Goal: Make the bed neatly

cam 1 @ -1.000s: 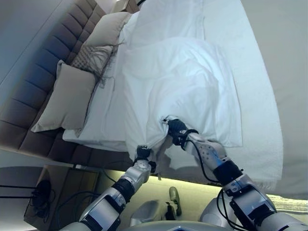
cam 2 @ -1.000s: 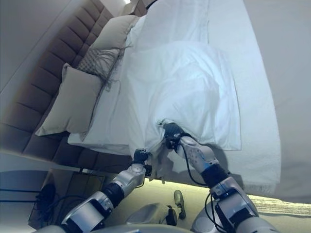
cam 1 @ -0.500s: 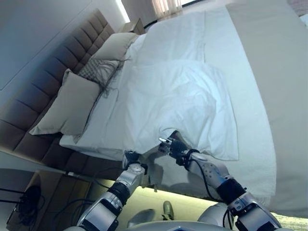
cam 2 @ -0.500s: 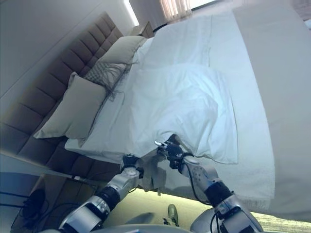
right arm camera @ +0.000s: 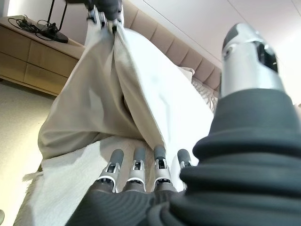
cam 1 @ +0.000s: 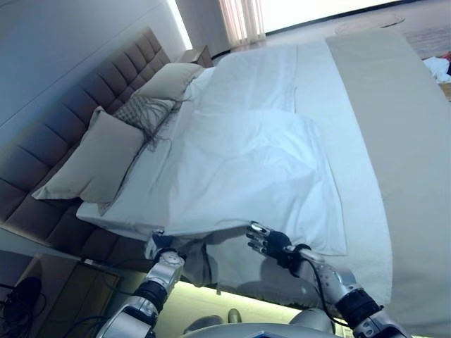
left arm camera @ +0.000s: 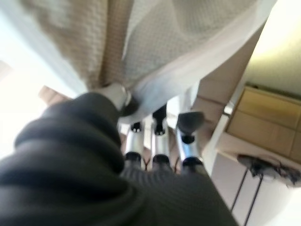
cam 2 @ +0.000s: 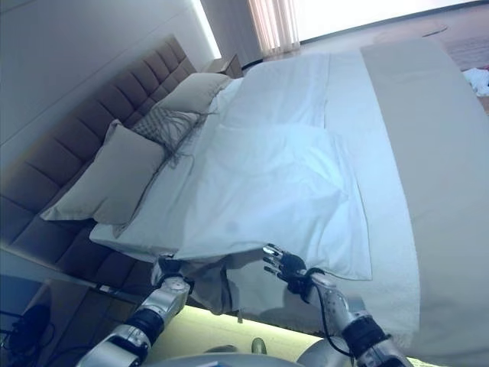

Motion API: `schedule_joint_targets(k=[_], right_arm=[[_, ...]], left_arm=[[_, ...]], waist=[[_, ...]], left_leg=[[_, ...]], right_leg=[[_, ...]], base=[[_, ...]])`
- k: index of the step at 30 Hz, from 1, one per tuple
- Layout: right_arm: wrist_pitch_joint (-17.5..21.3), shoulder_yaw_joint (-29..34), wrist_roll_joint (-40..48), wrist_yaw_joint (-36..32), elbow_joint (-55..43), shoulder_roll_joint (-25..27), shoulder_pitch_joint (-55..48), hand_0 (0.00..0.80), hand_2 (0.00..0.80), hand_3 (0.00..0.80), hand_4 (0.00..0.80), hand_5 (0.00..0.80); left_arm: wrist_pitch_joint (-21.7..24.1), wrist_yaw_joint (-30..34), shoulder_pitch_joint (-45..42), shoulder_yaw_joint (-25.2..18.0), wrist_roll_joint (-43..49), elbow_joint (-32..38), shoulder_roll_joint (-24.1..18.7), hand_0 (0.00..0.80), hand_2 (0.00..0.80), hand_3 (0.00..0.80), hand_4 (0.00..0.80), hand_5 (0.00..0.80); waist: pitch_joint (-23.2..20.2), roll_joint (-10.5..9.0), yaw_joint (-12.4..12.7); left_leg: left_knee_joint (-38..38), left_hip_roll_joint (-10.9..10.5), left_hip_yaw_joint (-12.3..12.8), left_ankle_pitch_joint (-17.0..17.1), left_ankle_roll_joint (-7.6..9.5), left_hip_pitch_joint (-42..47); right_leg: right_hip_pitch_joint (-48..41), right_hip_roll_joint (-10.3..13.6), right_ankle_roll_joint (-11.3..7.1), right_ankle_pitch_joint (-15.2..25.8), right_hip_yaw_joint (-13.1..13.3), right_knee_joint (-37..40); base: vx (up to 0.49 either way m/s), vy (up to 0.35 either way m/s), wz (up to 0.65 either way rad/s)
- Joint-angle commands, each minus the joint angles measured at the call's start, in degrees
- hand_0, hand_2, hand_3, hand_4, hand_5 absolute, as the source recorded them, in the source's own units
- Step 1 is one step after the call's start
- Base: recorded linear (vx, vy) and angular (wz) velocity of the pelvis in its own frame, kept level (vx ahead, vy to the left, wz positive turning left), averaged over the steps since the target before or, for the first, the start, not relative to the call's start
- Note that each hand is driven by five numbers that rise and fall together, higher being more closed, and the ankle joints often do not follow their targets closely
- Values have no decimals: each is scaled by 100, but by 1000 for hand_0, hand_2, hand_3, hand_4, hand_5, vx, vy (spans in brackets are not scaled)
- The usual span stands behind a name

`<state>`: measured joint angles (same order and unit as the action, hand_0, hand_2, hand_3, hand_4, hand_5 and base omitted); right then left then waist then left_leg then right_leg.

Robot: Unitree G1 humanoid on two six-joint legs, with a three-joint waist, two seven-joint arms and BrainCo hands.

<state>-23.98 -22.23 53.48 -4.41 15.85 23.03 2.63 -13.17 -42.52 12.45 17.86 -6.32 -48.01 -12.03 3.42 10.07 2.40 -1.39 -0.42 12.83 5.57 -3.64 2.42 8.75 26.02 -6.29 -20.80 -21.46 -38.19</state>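
Note:
A white duvet (cam 1: pixel 246 169) lies spread over the near half of the bed (cam 1: pixel 394 141), its near edge hanging over the bed's side. My left hand (cam 1: pixel 163 248) is at the duvet's near left corner, thumb and fingers (left arm camera: pixel 123 96) pinched on the cloth. The right wrist view shows that hand (right arm camera: pixel 104 9) with the cloth draping down from it. My right hand (cam 1: pixel 268 239) hovers just under the duvet's near edge, fingers (right arm camera: pixel 136 162) straight and spread, holding nothing.
Two beige pillows (cam 1: pixel 91 158) (cam 1: pixel 165 79) and a fringed cushion (cam 1: pixel 144 111) lean against the padded headboard (cam 1: pixel 42 162). A wooden nightstand (cam 1: pixel 49 296) stands by the bed's near corner. A beige cover lies over the bed's right half.
The camera has tilted up. My right hand has let go of the duvet and opened. The left hand has drawn the corner out leftwards, and the duvet lies flatter.

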Motion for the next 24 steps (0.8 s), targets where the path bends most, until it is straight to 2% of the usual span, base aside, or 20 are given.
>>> schedule_joint_targets(k=[1,4,7,8,12,18,24], right_arm=[[186,421,66,-336,-453,-320,100,0,0,0,0,0],[126,589,120,-379,-559,-198,-72,0,0,0,0,0],[169,715,218,-545,-678,-39,-319,0,0,0,0,0],[204,807,216,-633,-710,-11,-453,0,0,0,0,0],[229,997,203,-716,-728,4,-668,0,0,0,0,0],[200,1188,110,-704,-744,81,-777,0,0,0,0,0],[43,1451,53,-790,-923,190,-893,0,0,0,0,0]], left_arm=[[82,-197,227,-781,479,-300,-981,800,800,800,800,800],[210,-153,146,-1081,764,-441,-1287,800,800,800,800,800],[337,-16,132,-1487,897,-584,-1820,800,800,800,800,800],[380,102,125,-1647,896,-664,-2111,800,800,800,800,800],[749,800,167,-2120,1121,-1072,-2813,800,800,800,800,800],[971,1556,418,-2328,1247,-1282,-3603,800,800,800,800,800],[1170,2155,837,-2348,1278,-1470,-4363,800,800,800,800,800]], waist=[[-115,-354,84],[-178,-362,71],[-244,-362,72],[-259,-372,85],[-321,-386,102],[-401,-331,71],[-480,-233,-28]], left_leg=[[-119,306,-286,242,-69,32],[-177,310,-327,259,-85,68],[-213,323,-337,252,-99,80],[-217,318,-362,243,-106,97],[-226,309,-420,237,-119,152],[-244,177,-470,184,-77,219],[-267,17,-404,135,-25,207]], right_leg=[[-1056,243,-679,2548,-146,2745],[-1098,219,-686,2540,-162,2787],[-1130,175,-695,2527,-193,2860],[-1161,167,-714,2528,-205,2878],[-1283,145,-733,2583,-242,2921],[-1362,144,-755,2731,-198,2974],[-1293,140,-828,3002,-49,3073]], base=[[0,0,0],[0,0,0],[-3,-5,-3],[-11,-35,-8],[18,-27,-7],[35,47,3],[19,68,-3]])
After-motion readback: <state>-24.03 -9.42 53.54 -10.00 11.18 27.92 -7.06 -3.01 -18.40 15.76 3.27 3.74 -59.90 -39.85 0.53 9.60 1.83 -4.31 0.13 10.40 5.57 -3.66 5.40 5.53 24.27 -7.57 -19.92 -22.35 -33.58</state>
